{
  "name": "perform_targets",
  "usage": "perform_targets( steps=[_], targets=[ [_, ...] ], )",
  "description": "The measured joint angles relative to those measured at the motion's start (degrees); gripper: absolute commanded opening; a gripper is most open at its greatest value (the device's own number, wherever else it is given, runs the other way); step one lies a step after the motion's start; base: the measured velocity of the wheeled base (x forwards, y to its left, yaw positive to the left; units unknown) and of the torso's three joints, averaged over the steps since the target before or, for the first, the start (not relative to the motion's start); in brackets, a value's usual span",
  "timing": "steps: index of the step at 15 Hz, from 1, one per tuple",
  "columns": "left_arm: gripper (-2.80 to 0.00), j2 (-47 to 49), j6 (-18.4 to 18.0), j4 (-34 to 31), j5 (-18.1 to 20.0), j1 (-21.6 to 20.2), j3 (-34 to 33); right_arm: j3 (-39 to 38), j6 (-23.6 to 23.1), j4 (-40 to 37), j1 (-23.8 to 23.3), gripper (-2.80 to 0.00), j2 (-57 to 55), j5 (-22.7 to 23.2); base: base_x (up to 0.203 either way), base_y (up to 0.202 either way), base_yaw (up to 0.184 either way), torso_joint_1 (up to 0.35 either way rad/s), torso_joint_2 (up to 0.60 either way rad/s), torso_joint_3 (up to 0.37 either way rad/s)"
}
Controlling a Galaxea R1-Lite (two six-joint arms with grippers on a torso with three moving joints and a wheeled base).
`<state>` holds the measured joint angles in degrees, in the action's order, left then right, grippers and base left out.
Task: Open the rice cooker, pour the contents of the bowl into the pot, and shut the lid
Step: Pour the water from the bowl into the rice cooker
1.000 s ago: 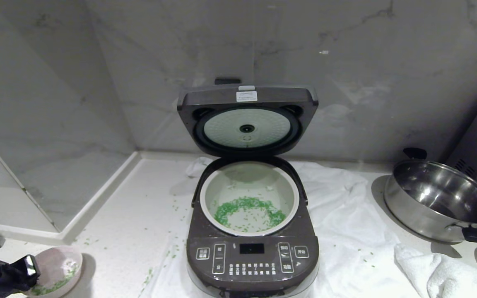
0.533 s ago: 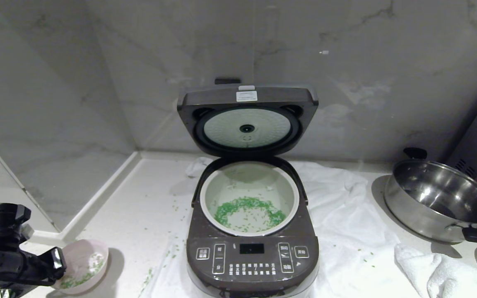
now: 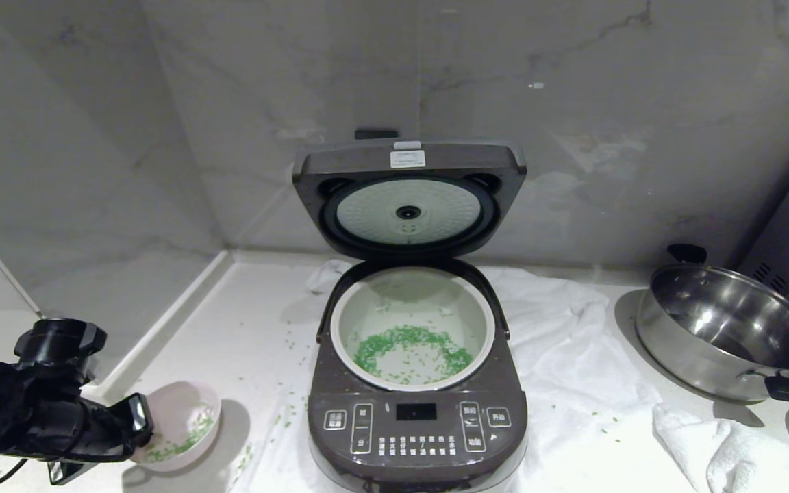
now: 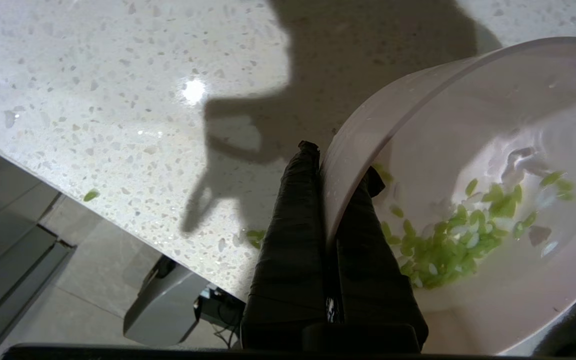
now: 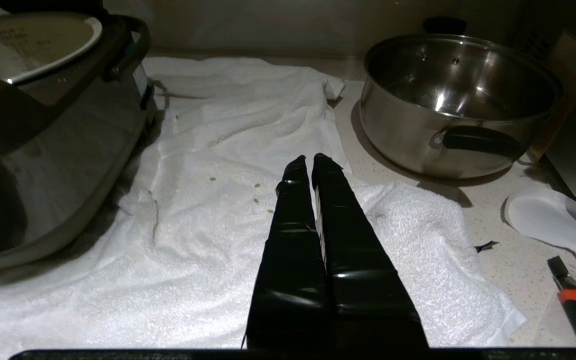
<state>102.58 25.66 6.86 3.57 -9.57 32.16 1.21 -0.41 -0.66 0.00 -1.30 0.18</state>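
Bowl (image 3: pixel 181 424) at about eight o'clock from the cooker (image 3: pixel 416 383), near the front-left bench (image 3: pixel 251 329) edge, pinched at its rim by the left gripper (image 4: pixel 337 175): fingers (image 4: pixel 295 210) narrow, one outside the wall, one inside. Green bits (image 4: pixel 448 240) pooled low in the tilted bowl; more already ringed in the pot (image 3: pixel 411 329), lid (image 3: pixel 408 198) standing upright at twelve. Likely step: carrying over for another pour. Best kept level until above the pot rim, then tipped slowly from the nine o'clock side, with the thin rim grip watched for slip. Open bench between bowl and cooker, scattered with stray bits; wall close at ten o'clock. Towel (image 3: pixel 572 356) and steel pan (image 3: pixel 727 339) off at three o'clock. Right gripper (image 5: pixel 309 162) parked over the towel, fingers closed together, empty.
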Motion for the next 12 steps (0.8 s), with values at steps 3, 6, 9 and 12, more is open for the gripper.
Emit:
perform_targets(
  steps=[3,6,9,12],
  targets=[
    [-2.8,-0.35,0.89,-1.29,0.0,1.54,0.99,6.36,5.86,0.28,0.24,-2.8,-6.05,0.97,0.0,0.0,0.0,0.0,0.0,0.0],
    [-2.8,-1.01,2.53,-4.39,0.0,3.39,3.56,13.73,12.06,0.79,2.63,-2.8,-16.16,2.79,0.0,0.0,0.0,0.0,0.0,0.0],
    [-2.8,-1.84,4.44,-9.1,-0.02,5.52,7.78,21.94,16.09,1.1,4.74,-2.8,-27.91,5.09,0.0,0.0,0.0,0.0,0.0,0.0],
    [-2.8,-2.2,5.51,-12.25,-0.38,7.38,11.65,29.5,21.04,1.17,5.45,-2.8,-40.89,10.75,0.0,0.0,0.0,0.0,0.0,0.0]
  ],
)
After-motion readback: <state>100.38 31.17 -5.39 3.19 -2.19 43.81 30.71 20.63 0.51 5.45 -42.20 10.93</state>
